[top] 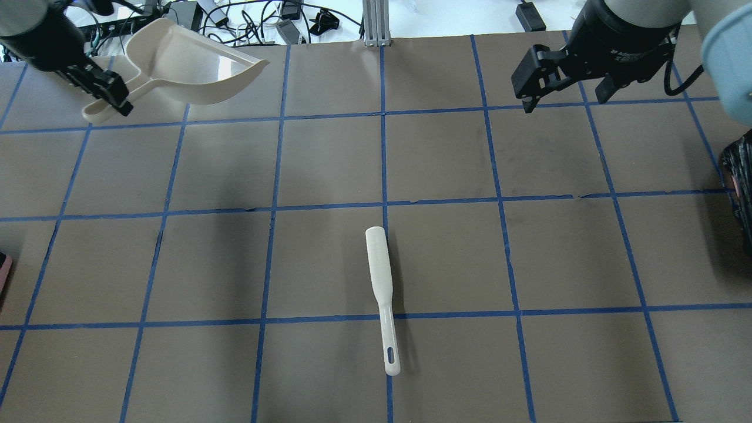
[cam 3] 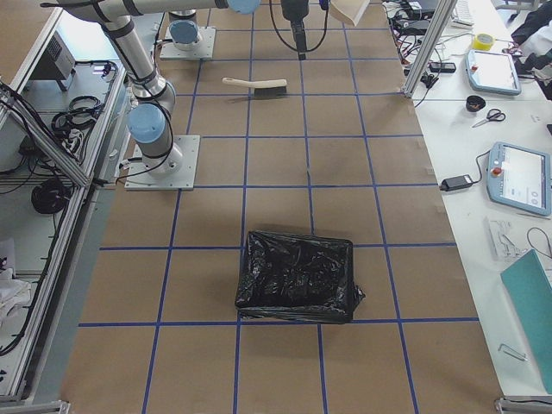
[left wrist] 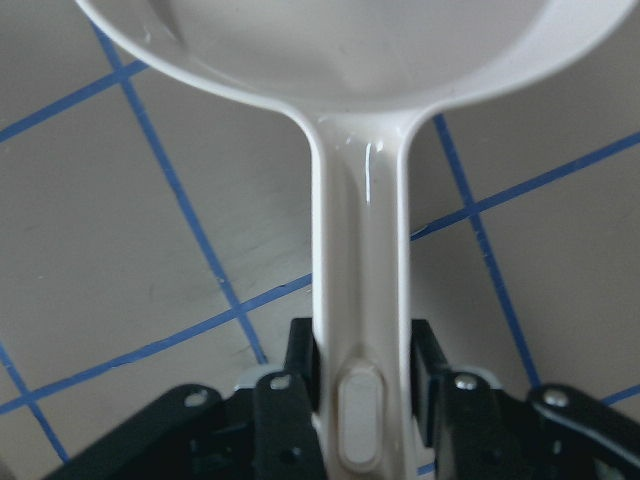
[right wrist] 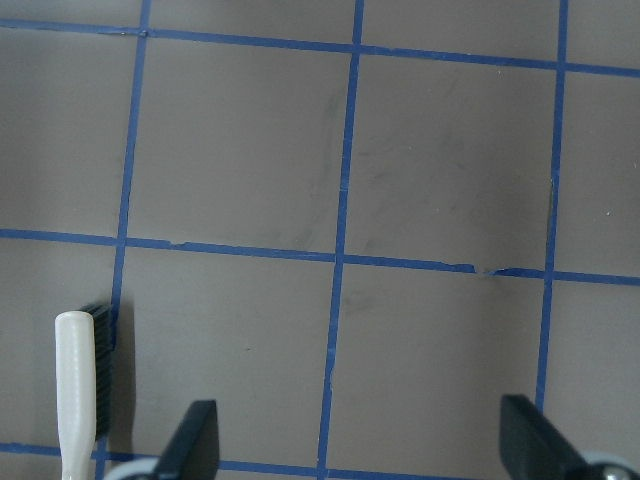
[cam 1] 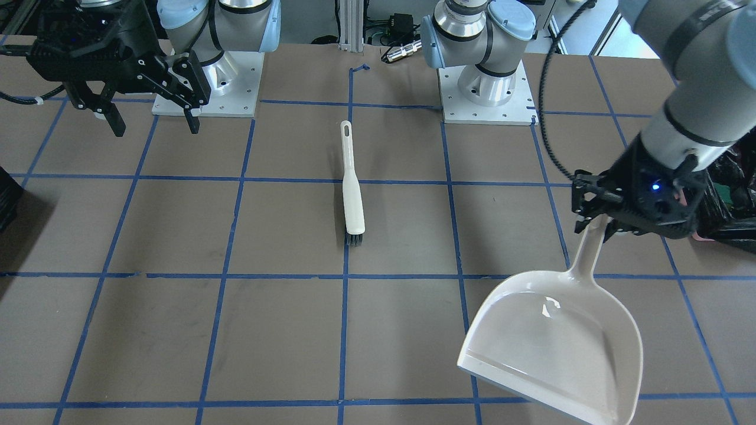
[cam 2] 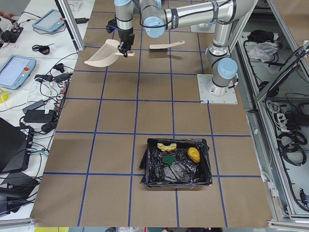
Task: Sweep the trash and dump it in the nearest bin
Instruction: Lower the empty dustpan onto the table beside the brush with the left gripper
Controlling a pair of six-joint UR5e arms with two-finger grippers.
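My left gripper (cam 1: pixel 596 221) is shut on the handle of a cream dustpan (cam 1: pixel 555 348), held tilted above the table; the pan looks empty. The grip shows in the left wrist view (left wrist: pixel 362 385). My right gripper (cam 1: pixel 156 127) is open and empty, above the table, apart from the cream brush (cam 1: pixel 352 189) that lies flat mid-table. The bin (cam 2: pixel 208 164), lined with a black bag, stands at the table's end on my left. In it lie a pale curved rind (cam 2: pixel 167 145), a yellow wedge (cam 2: pixel 193 154) and a green piece (cam 2: pixel 169 159). I cannot make out a brown lump.
A second black-bagged bin (cam 3: pixel 297 276) stands at the table's other end, on my right. The brown table top carries a grid of blue tape (top: pixel 383 202). Both arm bases (cam 1: pixel 487 88) stand at the table's robot-side edge. Cables and tablets lie beyond the far edge.
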